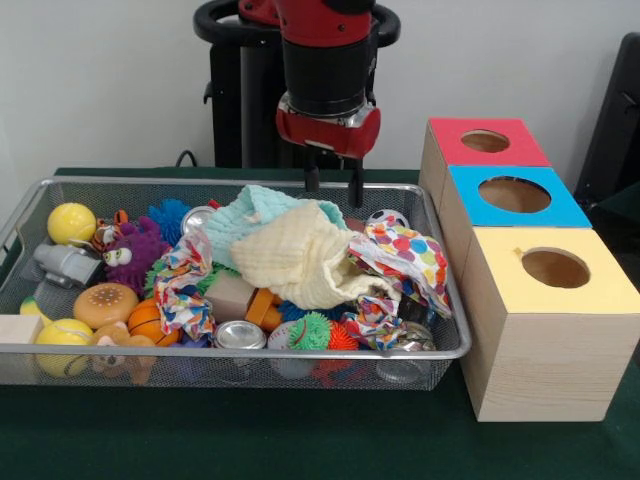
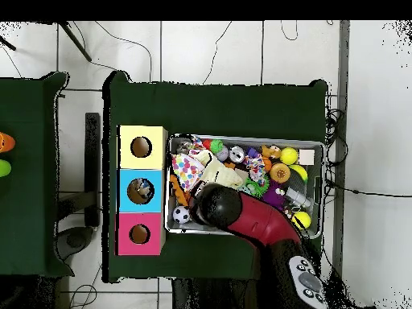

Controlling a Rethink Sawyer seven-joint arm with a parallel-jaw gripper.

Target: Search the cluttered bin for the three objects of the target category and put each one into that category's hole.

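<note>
My gripper (image 1: pixel 333 186) hangs open over the back of the wire bin (image 1: pixel 240 352), just above a teal cloth (image 1: pixel 258 213), with nothing between its fingers. A cream cloth (image 1: pixel 300 262) and a polka-dot cloth (image 1: pixel 408 255) cover the middle of the pile. Around them lie a yellow ball (image 1: pixel 72 223), a purple fuzzy toy (image 1: pixel 135 250), a burger toy (image 1: pixel 105 303), a basketball (image 1: pixel 148 320), a can (image 1: pixel 240 336), spiky balls (image 1: pixel 311 331) and a soccer ball (image 1: pixel 388 217). In the overhead view the arm (image 2: pixel 245 216) hides the gripper.
Three wooden boxes stand beside the bin, each with a round hole: red top (image 1: pixel 452 140), blue top (image 1: pixel 575 208), yellow top (image 1: pixel 610 290). From overhead the blue box's hole (image 2: pixel 142 191) shows something inside.
</note>
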